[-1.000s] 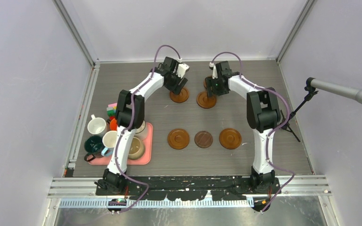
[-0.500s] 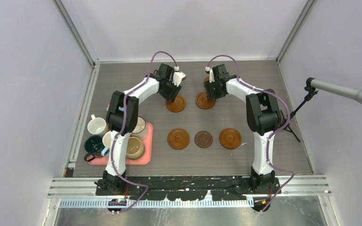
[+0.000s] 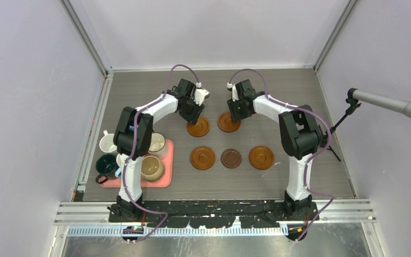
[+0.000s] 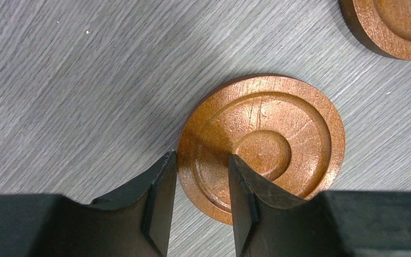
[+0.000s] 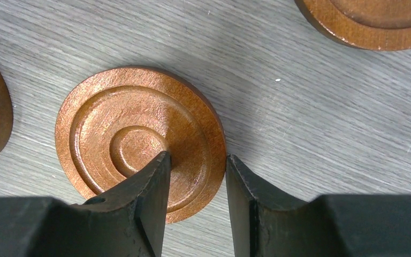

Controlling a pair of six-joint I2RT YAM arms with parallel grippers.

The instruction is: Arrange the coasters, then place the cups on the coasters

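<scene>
Two orange-brown coasters lie side by side at mid-table. My left gripper [image 3: 194, 113] [image 4: 200, 158] is shut on the rim of the left coaster [image 3: 199, 128] [image 4: 278, 134], one finger outside its edge and one on its face. My right gripper [image 3: 236, 111] [image 5: 197, 156] is shut on the rim of the right coaster [image 3: 227, 123] [image 5: 112, 128] in the same way. Nearer me, a row holds an orange-brown coaster [image 3: 202, 158], a darker smaller coaster [image 3: 231, 158] and another orange-brown coaster [image 3: 261, 157]. Several cups stand at the left, among them a white cup [image 3: 108, 143], a dark green cup [image 3: 107, 163] and a tan cup [image 3: 153, 167].
A pink tray [image 3: 166, 179] at the near left holds some of the mugs, and my left arm passes over it. A microphone [image 3: 390, 104] on a stand reaches in from the right wall. Metal rails run along the table's left and near edges.
Both grippers have closed on their coasters and dragged them nearer to me. The front row of coasters and the mugs have not moved.
</scene>
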